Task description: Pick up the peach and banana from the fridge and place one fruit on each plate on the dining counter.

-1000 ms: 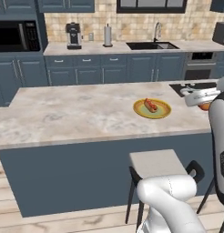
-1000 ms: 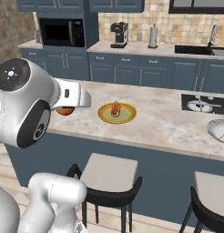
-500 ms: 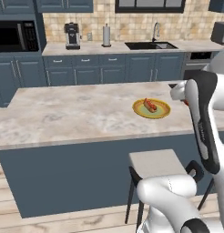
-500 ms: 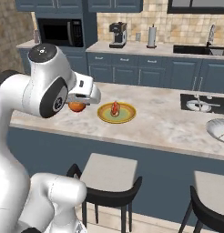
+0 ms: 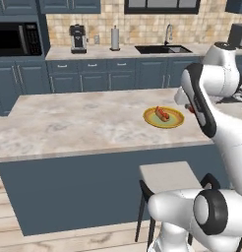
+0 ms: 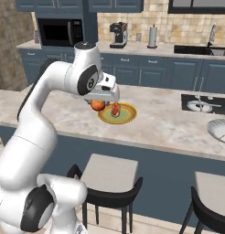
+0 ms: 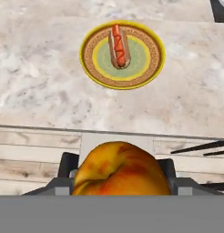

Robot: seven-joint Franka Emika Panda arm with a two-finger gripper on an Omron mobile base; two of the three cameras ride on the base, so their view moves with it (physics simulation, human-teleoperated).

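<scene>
My gripper [image 7: 119, 176] is shut on the peach [image 7: 119, 168], a round orange fruit with red blush that sits between the dark fingers [image 7: 68, 164]. From the right base view the gripper [image 6: 98, 104] hangs over the dining counter [image 6: 155, 128], holding the peach [image 6: 96, 106] just left of the yellow plate [image 6: 117, 114]. A red-brown sausage piece lies on that yellow plate [image 7: 122, 53], also seen as the yellow plate [image 5: 164, 117]. The pale grey plate [image 6: 219, 129] rests at the counter's right end. The banana and the fridge are out of view.
A black cooktop [image 6: 200, 103] is set into the counter to the right of the yellow plate. Stools [image 6: 109, 174] stand along the near side. The back-wall counter carries a sink [image 5: 165, 49], a coffee machine [image 5: 78, 39] and a paper-towel roll [image 5: 114, 38].
The arm has swung over the counter toward the yellow plate, carrying the peach with it. The plates have not moved.
</scene>
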